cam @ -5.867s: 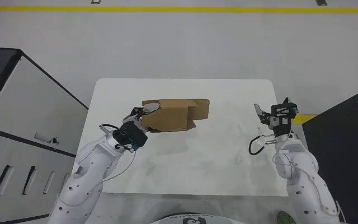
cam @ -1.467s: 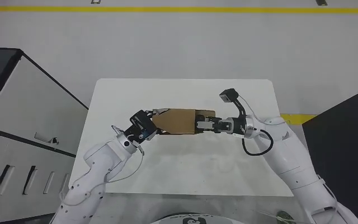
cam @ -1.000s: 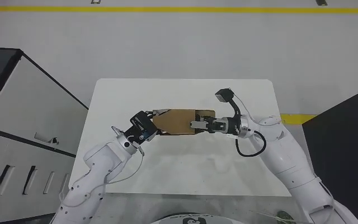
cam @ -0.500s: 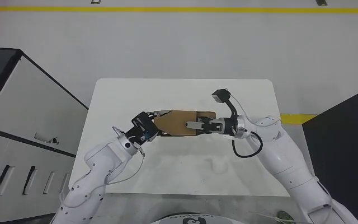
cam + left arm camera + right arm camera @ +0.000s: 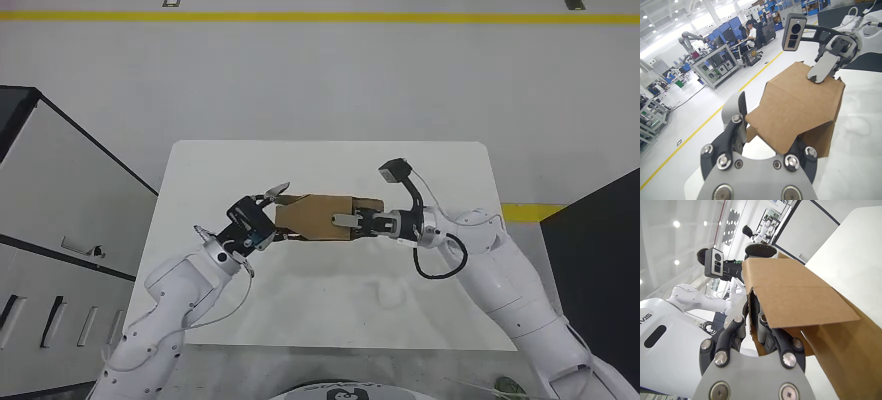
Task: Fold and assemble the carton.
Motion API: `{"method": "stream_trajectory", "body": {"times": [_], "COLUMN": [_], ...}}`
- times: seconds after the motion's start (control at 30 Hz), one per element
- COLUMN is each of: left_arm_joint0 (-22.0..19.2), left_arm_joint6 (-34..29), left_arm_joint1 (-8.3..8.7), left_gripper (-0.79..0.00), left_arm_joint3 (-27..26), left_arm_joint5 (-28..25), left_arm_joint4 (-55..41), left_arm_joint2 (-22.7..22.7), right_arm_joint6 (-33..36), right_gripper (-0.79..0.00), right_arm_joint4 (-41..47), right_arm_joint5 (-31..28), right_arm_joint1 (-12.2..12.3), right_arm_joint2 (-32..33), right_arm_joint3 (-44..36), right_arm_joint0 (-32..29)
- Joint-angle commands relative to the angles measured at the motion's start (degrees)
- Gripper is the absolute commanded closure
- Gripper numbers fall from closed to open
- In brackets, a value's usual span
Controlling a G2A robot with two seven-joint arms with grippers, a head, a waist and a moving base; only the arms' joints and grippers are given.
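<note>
Two arms at the carton [image 5: 315,217] | it is kept mid-way on the counter [image 5: 330,310] | one end wall is clenched by the right fingers [image 5: 820,71] as an anchor | left fingers [image 5: 739,106] are spread, released, around the opposite flap, likely for folding.

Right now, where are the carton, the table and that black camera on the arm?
carton [image 5: 305,216], top view, on its brown upper panel.
table [image 5: 220,175], top view, on a bare white patch near a corner.
black camera [image 5: 793,33], left wrist view, on its lens face.
</note>
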Motion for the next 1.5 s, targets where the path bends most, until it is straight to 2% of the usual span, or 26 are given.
{"method": "stream_trajectory", "body": {"times": [0.0, 0.27, 1.47], "left_arm_joint0": [0.3, 3.5, 3.5], "left_arm_joint6": [0.1, 3.2, 3.2], "left_arm_joint1": [0.09, 0.39, 0.39], "left_gripper": [-0.785, -0.785, -0.785], "left_arm_joint3": [0.0, -2.5, -2.5], "left_arm_joint5": [0.9, 3.3, 3.3], "left_arm_joint4": [-0.2, -2.9, -2.9], "left_arm_joint2": [-1.5, -7.4, -7.4], "right_arm_joint6": [-0.1, 1.1, 1.1], "right_gripper": [0.000, 0.000, 0.000], "right_arm_joint4": [1.0, 7.6, 7.6], "right_arm_joint5": [-1.2, -3.0, -3.0], "right_arm_joint1": [0.1, 0.4, 0.4], "right_arm_joint2": [0.7, 3.0, 3.0], "right_arm_joint3": [0.2, 0.3, 0.3], "right_arm_joint0": [-0.3, -1.7, -1.7]}}
